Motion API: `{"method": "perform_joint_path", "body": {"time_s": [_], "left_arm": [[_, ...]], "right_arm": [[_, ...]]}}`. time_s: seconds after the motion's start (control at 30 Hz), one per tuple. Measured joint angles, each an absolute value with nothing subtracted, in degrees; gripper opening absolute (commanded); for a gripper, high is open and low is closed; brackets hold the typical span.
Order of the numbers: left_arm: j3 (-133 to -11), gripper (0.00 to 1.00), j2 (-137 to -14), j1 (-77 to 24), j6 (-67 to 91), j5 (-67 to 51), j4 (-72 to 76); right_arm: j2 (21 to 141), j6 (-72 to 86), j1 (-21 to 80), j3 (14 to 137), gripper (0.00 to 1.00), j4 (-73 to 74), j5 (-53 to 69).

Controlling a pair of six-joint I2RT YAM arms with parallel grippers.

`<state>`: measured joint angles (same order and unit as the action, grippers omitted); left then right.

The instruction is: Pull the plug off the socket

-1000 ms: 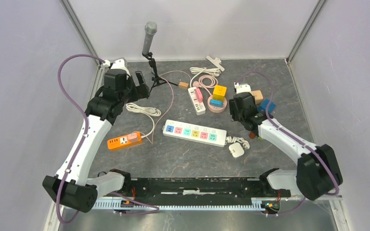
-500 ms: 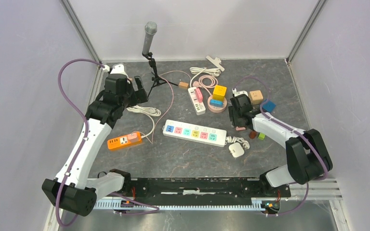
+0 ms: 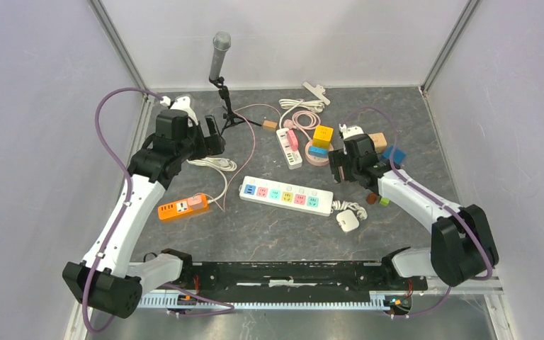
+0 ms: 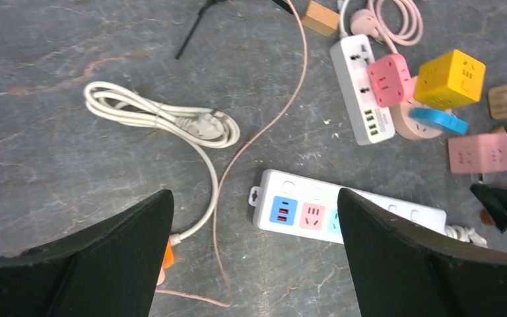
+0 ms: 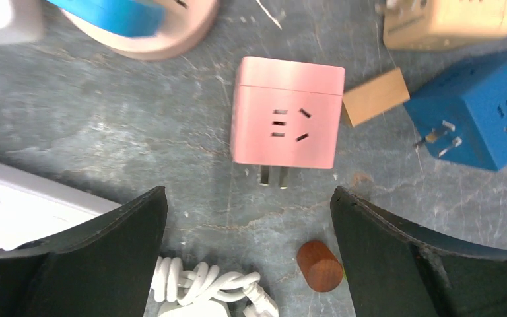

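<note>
Straight under the right tool: pink cube plug. Lies flat on the surface, socket face up, two bare prongs pointing back toward the wrist, seated in nothing. Looks already free of any socket. Right tool state: spread wide, holding nothing, one finger standing off each side of the cube. Prong axis runs along the approach and across the closing line, so a closing would meet the cube's side faces. Far nearer than the left tool, also spread wide and empty, well apart over the left of the surface.

Crowded to the right: wooden block just beside the cube's corner, perhaps touching, and blue cube near. Brown cylinder near the prongs, white power strip at lower left. Open room mainly to the cube's left and straight up.
</note>
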<state>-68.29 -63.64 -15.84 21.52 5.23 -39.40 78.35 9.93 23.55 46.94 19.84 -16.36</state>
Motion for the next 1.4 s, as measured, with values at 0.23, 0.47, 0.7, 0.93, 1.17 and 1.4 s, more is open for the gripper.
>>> {"method": "perform_joint_path", "body": {"time_s": [0.23,0.47,0.7,0.93,1.17,1.4], "left_arm": [[-63.9,1.0,-63.4,-15.8,21.6,-8.0,-33.4],[-58.7,0.97,-64.4,-16.1,26.1,-23.2,-22.3],[-57.3,0.9,-71.0,-17.2,32.2,-27.1,-15.2],[-57.3,0.85,-78.1,-17.9,35.1,-27.1,-13.2],[-57.5,0.85,-84.1,-18.7,37.1,-26.9,-13.1],[-59.0,0.8,-87.4,-20.7,39.4,-25.5,-13.6]], "right_arm": [[73.4,2.5,23.5,47.2,0.96,11.1,-1.5],[81.5,-3.1,23.6,54.8,0.69,6.4,9.8],[92.6,-7.6,23.5,61.7,0.57,6.3,12.7],[99.5,-13.7,23.5,67.4,0.53,9.0,13.3],[102.2,-21.2,23.5,69.6,0.49,12.8,12.6],[102.2,-26.0,23.8,69.6,0.23,15.6,10.3]]}}
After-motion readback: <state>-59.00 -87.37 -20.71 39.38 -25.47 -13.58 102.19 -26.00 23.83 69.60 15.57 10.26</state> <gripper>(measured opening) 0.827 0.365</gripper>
